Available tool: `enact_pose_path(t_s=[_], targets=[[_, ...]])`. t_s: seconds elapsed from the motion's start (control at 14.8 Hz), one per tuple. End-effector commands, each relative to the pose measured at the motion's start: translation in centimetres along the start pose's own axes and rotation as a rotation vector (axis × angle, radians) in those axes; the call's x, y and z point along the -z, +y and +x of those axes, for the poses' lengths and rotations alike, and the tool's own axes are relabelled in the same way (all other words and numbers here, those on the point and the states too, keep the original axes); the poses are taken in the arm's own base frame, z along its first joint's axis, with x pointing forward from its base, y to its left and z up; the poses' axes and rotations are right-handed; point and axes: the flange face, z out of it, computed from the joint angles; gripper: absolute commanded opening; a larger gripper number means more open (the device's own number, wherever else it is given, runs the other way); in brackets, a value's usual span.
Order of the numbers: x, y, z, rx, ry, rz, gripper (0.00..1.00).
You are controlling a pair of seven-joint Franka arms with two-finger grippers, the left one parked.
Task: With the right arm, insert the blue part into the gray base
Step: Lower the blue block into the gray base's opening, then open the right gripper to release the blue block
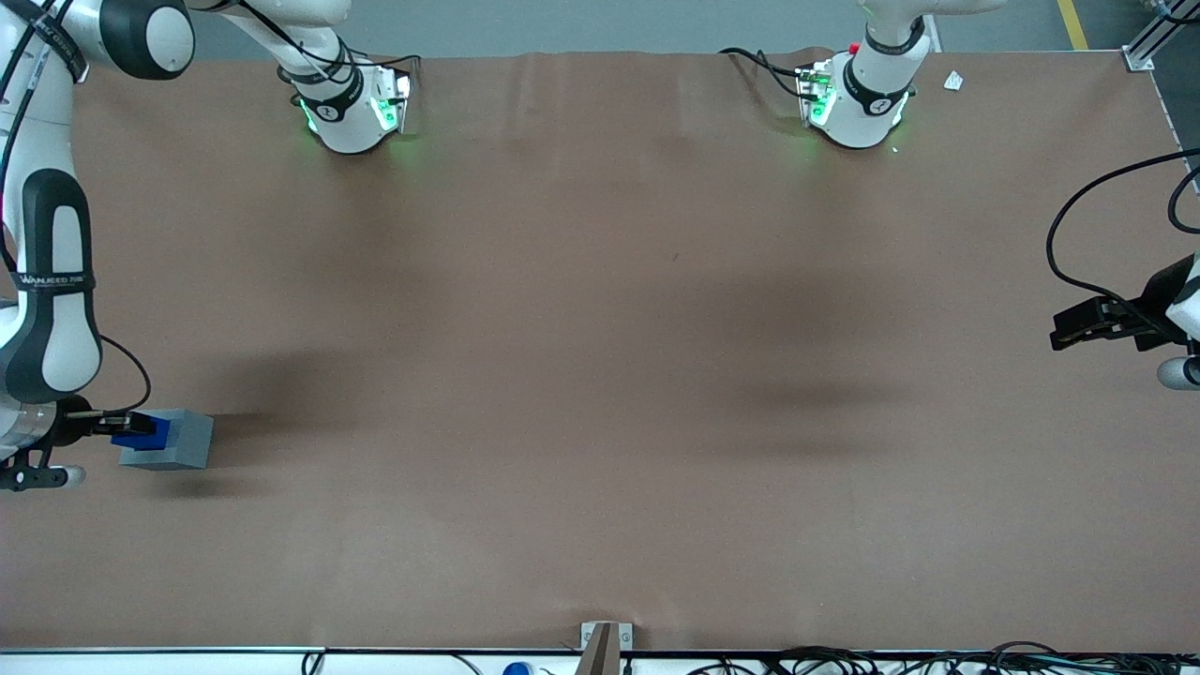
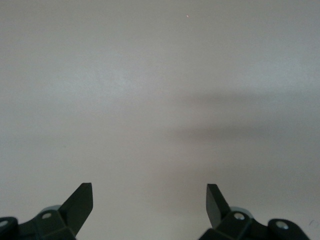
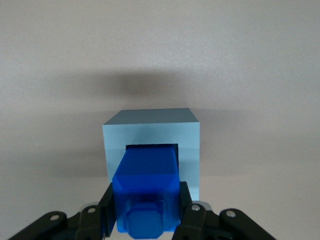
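The gray base stands on the brown table near the working arm's end. In the right wrist view the gray base shows its square recess with the blue part reaching into it, its raised stub facing the camera. My right gripper is shut on the blue part, one black finger pressed on each side of it. In the right wrist view the gripper holds the block right at the base's recess.
The brown table spreads wide toward the parked arm's end. Two arm bases stand at the table's edge farthest from the front camera. A bracket and cables lie at the nearest edge.
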Motion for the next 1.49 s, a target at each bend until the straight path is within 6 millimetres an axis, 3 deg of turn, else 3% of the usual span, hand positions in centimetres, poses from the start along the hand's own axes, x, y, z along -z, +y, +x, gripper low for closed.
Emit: enact_pose_path(t_s=[0.0,0.07,0.14,0.2,0.41,0.47,0.95,1.22,1.42], targets=[[0.0,-0.6,-0.1,0.004,-0.005,-0.013,0.25],[0.0,-0.6,0.0,0.008,-0.006,-0.014,0.55],[0.0,-0.7,0.0,0.014,-0.006,-0.014,0.93],[0.2,-0.7,0.0,0.009,-0.004,-0.015,1.0],[0.9,-0.7,0.0,0.008,-0.001,-0.014,1.0],[2.1,-0.8,-0.2,0.009,0.006,-0.014,1.0],[13.5,-6.4,-2.2,-0.056,0.038,0.009,1.0],[19.1,-9.3,-4.8,-0.05,0.026,0.025,1.0],[23.3,-12.6,-7.0,-0.071,0.019,0.037,1.0]])
